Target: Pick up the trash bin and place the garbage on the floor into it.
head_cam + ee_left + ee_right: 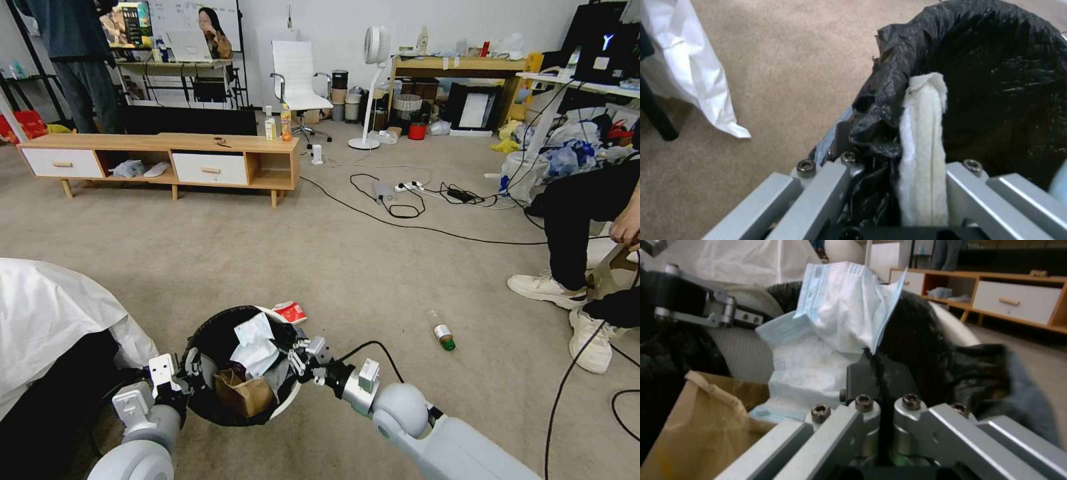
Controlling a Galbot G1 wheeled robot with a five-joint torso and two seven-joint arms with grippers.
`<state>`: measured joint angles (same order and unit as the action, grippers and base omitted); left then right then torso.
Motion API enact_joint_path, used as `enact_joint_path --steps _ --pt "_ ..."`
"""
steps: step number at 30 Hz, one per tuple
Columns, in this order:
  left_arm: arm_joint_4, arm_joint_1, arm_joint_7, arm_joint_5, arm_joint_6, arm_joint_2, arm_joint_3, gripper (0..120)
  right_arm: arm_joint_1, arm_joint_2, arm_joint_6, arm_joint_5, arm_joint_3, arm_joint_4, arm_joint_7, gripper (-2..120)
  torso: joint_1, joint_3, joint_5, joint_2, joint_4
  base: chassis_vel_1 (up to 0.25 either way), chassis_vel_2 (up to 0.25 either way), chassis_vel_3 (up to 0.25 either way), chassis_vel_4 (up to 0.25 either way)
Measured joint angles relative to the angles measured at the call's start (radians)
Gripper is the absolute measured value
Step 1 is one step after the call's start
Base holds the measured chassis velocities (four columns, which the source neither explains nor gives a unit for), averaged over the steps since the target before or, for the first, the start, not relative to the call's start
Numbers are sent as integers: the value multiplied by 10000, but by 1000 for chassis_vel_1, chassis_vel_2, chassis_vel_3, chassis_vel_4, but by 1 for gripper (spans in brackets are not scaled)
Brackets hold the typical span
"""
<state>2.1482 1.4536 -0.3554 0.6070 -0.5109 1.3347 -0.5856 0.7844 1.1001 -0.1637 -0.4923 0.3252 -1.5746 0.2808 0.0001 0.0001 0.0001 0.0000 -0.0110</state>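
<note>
I see beige carpet floor (280, 253) crossed by black cables (427, 230). A green-capped bottle (443, 334) lies on it, a power strip (408, 187) farther off, a low wooden cabinet (167, 160) standing beyond.

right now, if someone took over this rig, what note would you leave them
Left gripper: shut on the trash bin, pinching its black-bagged rim on the robot's left side.
Right gripper: shut on a face mask, over the bin.
Only the left arm holds the bin low over the floor, in front of the robot.
Done: a brown paper bag is in the bin.
Left: a red-and-white wrapper lies on the carpet beyond the far rim; a green-capped bottle lies on the carpet ahead and to the right, apart from the bin.
</note>
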Motion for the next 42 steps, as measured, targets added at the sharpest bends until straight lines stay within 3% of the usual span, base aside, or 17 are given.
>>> enact_joint_path --steps 13,15,19,24,28,30,36,38,42 --pt "8 197 16 -38 56 31 -2 6 -53 132 145 89 134 87 -373 1 0 0 0 0 0 0 0 0 0" --pt "26 206 18 -59 59 35 20 6 -70 54 223 80 105 -25 -493 13 0 0 -1 1 1 0 0 0 0" --pt "26 211 19 -75 59 39 35 6 -85 -24 318 60 43 -171 -559 22 0 0 -1 0 -1 0 0 0 0" --pt "-17 218 19 -131 64 50 50 6 -207 -259 570 -34 -27 -565 -751 45 0 0 -1 0 0 0 0 0 0" --pt "-32 212 21 -139 72 54 48 6 -255 -400 649 -32 -28 -685 -788 56 0 0 -1 1 1 0 0 0 0" --pt "-35 197 21 -143 74 62 46 6 -262 -545 739 -31 2 -822 -802 67 0 0 0 1 0 0 0 0 0" --pt "-50 153 23 -147 78 74 51 6 -274 -670 795 -32 124 -972 -860 83 0 0 0 1 1 0 0 0 0" --pt "-80 134 23 -150 78 87 58 6 -251 -698 819 -34 129 -1084 -894 96 0 0 0 1 0 0 0 0 0" --pt "-91 123 23 -160 81 97 63 6 -288 -723 855 -53 138 -1137 -918 99 0 0 0 0 1 0 0 0 0"
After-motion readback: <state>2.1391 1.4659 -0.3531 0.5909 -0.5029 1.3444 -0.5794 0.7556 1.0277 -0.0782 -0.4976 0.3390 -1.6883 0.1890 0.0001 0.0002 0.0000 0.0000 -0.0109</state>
